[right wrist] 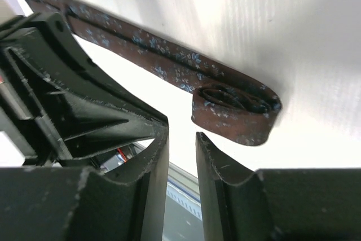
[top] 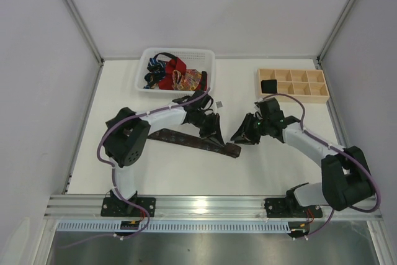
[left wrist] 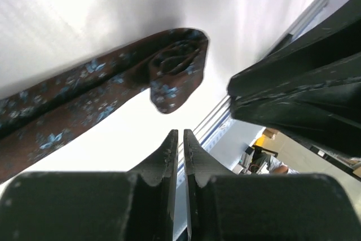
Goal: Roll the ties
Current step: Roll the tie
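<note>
A dark brown tie (top: 186, 139) with a fine blue pattern lies flat across the table, its right end wound into a small roll (top: 232, 149). The roll (left wrist: 175, 63) sits just ahead of my left gripper (left wrist: 180, 134), whose jaws stand almost together with nothing between them. From the other side my right gripper (right wrist: 181, 136) is a little short of the roll (right wrist: 234, 108), its jaws apart by a narrow gap and empty. In the top view the left gripper (top: 216, 138) and right gripper (top: 240, 137) flank the rolled end. More ties (top: 173, 74), red, blue and orange-patterned, lie in a heap at the back.
The heap of ties fills a white mesh basket (top: 208, 57) at the back centre. A pale wooden tray (top: 291, 94) with square compartments stands at the back right, a dark item (top: 268, 85) in its left compartment. A metal rail (top: 211, 204) runs along the near edge.
</note>
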